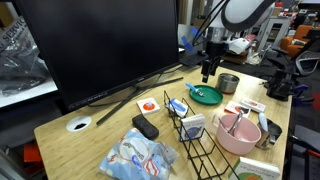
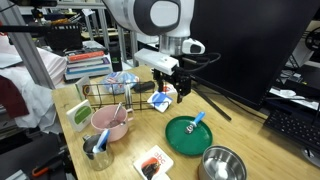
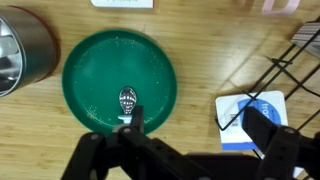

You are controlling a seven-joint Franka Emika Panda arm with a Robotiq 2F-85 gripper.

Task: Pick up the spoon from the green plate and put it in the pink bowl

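Listing the spoon (image 3: 128,99) as lying on the green plate (image 3: 90,60). In the wrist view, showing its scoop end just off the plate's middle and running its handle down under the gripper's dark body. In an exterior view (image 2: 196,120), showing pale blue and slanting from the plate's inside toward its rim.

Recording the green plate as sitting flat on the table (image 1: 70,145), close to the corner taken up by the metal cup (image 1: 229,83) and just beside that cup without touching it.

Entering the gripper (image 3: 170,135) as hovering over the plate, apart from the spoon, and gripping nothing. Noting its fingers (image 3: 275,140) as standing wide apart, flanking the lower part of the wrist view.

Cataloguing the pink bowl (image 1: 238,132) as standing upright near the table edge opposite the monitor (image 1: 100,45), well apart from the plate, and carrying a silver utensil (image 1: 237,122) that is leaning on its rim.

Placing the wire rack (image 1: 200,140) just beside the bowl, toward the table's middle.

Noting a blue-and-white packet (image 3: 250,110) as sitting tilted inside the rack, at the end near the plate.

Adding a black remote (image 1: 145,127) as lying near the table's middle, toward the monitor's edge.
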